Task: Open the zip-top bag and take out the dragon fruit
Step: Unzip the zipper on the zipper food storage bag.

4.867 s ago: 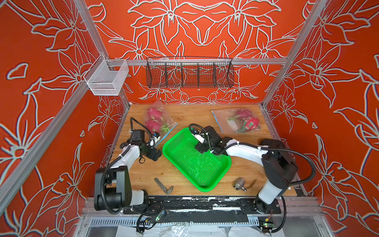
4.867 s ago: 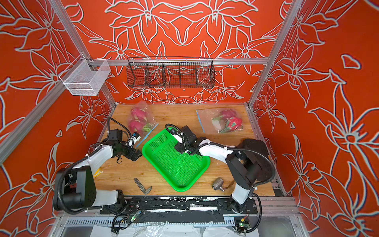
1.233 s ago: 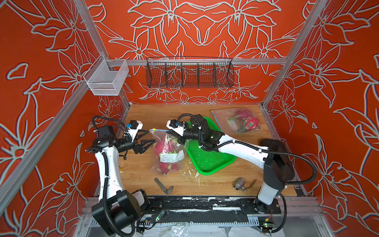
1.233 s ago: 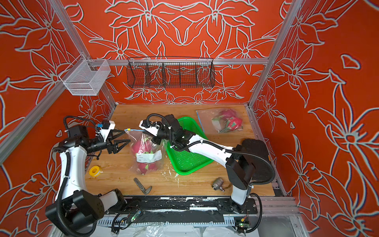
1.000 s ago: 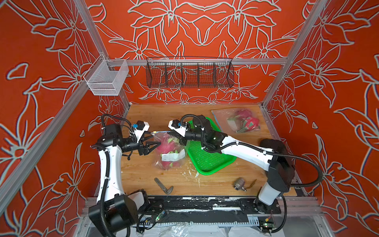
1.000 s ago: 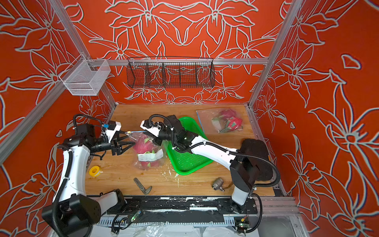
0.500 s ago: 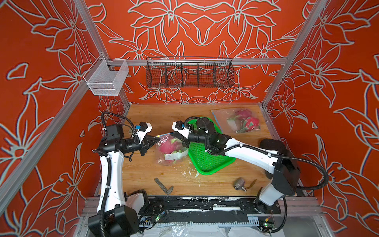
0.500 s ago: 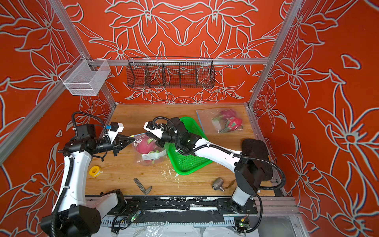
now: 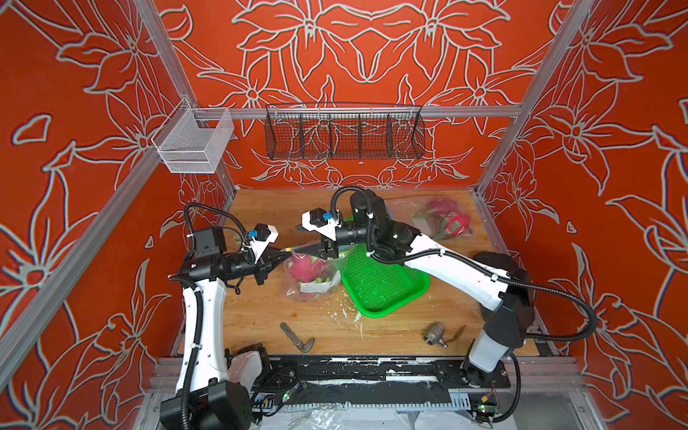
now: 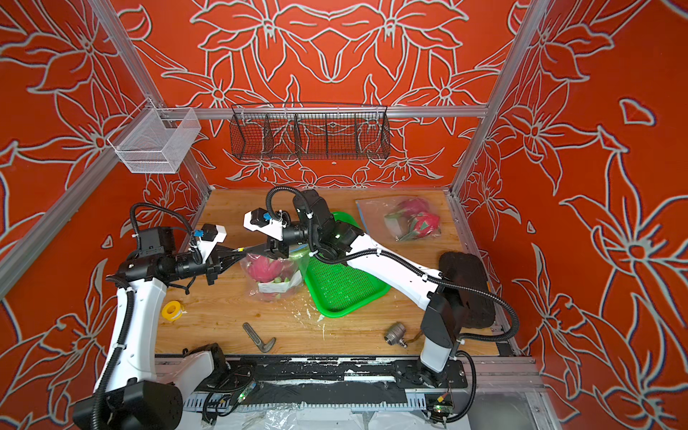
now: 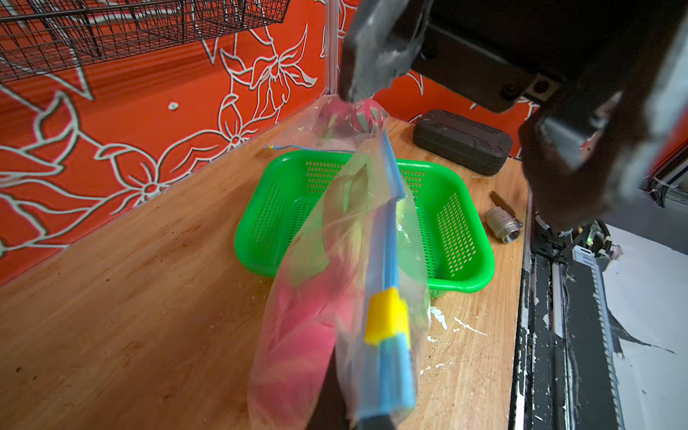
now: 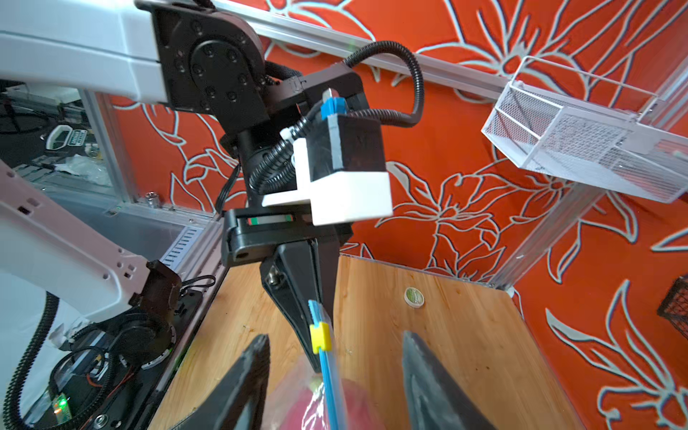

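Fingers (image 12: 298,298) first: clenched on the left gripper (image 9: 282,253), pinching the end of the blue zip strip (image 11: 389,231) on the zip-top bag (image 9: 316,286), right next to the yellow slider (image 11: 385,316). Makes sense as an anchor, holding the mouth up and taut off the table (image 9: 260,316) and giving the slider a straight track.

Over at the right gripper (image 12: 335,383): spread wide, straddling the same strip from the opposite side, gripping nothing going by the right wrist view. Probably lining up for the slider or the strip itself, only a guess though.

Can see the dragon fruit (image 9: 303,268) low in the bag, pink through the plastic, with the bag's belly seemingly resting on the wood right beside the green basket (image 9: 383,294). Can't tell from here whether zipped or partly open, but nothing out yet.

Also spotted a second bag (image 9: 417,208) of pink fruit at the far right, well apart from both grippers.

Main worry: thin film slipping or tearing under that weight, so better go gently.
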Robot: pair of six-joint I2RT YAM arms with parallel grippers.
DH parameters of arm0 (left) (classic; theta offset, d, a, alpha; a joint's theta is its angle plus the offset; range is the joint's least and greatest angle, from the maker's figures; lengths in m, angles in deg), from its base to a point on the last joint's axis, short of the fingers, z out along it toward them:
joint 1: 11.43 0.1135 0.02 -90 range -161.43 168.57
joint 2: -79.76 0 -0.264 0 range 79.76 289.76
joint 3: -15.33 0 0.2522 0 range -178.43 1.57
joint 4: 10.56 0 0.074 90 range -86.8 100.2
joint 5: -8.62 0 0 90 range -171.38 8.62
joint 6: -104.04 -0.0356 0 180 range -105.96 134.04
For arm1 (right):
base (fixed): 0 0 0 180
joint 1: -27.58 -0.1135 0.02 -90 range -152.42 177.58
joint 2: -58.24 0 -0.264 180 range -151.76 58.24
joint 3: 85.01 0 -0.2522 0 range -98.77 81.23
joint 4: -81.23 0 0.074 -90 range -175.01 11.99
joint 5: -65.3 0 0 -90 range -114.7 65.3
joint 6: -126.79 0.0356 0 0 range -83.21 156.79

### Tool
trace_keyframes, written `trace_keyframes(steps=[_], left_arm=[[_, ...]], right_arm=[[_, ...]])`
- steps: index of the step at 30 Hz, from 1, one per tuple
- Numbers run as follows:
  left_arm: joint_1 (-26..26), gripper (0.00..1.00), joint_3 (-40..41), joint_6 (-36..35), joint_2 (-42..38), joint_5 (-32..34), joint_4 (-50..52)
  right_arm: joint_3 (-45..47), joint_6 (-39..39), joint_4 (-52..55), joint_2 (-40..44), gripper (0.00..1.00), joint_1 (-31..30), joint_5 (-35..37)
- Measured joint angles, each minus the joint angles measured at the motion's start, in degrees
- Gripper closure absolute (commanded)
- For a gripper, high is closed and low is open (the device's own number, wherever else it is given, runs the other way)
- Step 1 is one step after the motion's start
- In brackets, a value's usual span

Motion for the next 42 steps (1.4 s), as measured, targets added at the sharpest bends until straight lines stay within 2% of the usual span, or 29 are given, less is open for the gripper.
trace_keyframes(steps=[7, 13, 22, 24, 28, 29, 36, 40, 41, 42], left_arm=[[-0.26, 1.0, 0.46, 0.04, -1.07, 0.22, -0.02], [-0.28, 1.0, 1.05, 0.2, -3.26, 0.7, -0.02], [-0.28, 1.0, 1.42, 0.2, -4.63, 1.16, 0.07], [-0.28, 1.0, 1.44, 0.2, -4.63, 1.14, 0.07], [-0.28, 1.0, 1.57, 0.35, -4.63, 1.11, 0.0], [-0.28, 1.0, 1.73, 0.42, -4.66, 1.07, -0.04], [-0.28, 1.0, 2.19, 0.63, -4.72, 1.03, -0.46], [-0.28, 1.0, 2.32, 0.74, -4.76, 1.07, -0.72], [-0.28, 0.88, 2.36, 0.83, -4.79, 1.09, -0.83], [-0.28, 0.69, 2.4, 0.81, -4.81, 1.11, -0.94]], right_arm=[[-0.55, -1.31, 3.06, -3.61, 0.45, -0.96, -0.72], [-1.64, -2.01, 4.13, -4.87, 0.65, -1.57, -0.24], [-2.08, -1.86, 3.37, -4.98, 0.67, -1.9, 0.37], [-2.08, -1.84, 3.04, -4.96, 0.72, -1.9, 0.44], [-2.08, -1.81, 2.64, -4.96, 0.9, -1.9, 1.2], [-2.08, -1.81, 2.69, -4.96, 0.92, -1.9, 1.27], [-2.08, -1.6, 3.02, -4.96, 0.88, -1.95, 1.49], [-2.08, -1.68, 3.15, -4.96, 1.0, -1.95, 1.38], [-2.08, -1.49, 3.28, -4.96, 1.0, -1.95, 1.2], [-2.08, -1.42, 3.37, -4.96, 1.0, -1.95, 1.18]])
